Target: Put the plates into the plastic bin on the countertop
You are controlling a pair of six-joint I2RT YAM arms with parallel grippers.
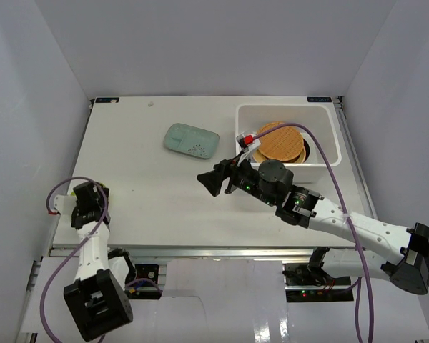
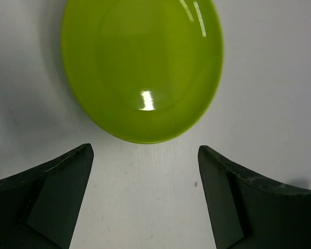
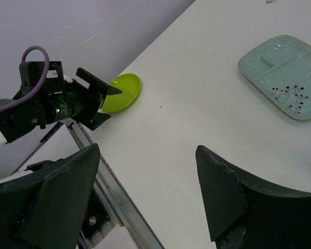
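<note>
Far left of the plastic bin [image 1: 322, 114], where the orange plate [image 1: 279, 141] is stacked, the lime green plate [image 2: 140, 67] is framed by the left gripper [image 2: 145, 150], spread wide and empty, presumably for grasping. Just left of the bin, the right gripper [image 1: 213, 179] is held equally wide, empty.

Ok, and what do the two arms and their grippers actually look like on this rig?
The left arm and right arm have white links with black joints, and each trails a purple cable. The left gripper and right gripper are black, with broad wedge-shaped fingers. Small green lights glow on the wrist housings. The right arm's cable appears to end in a red connector.
</note>
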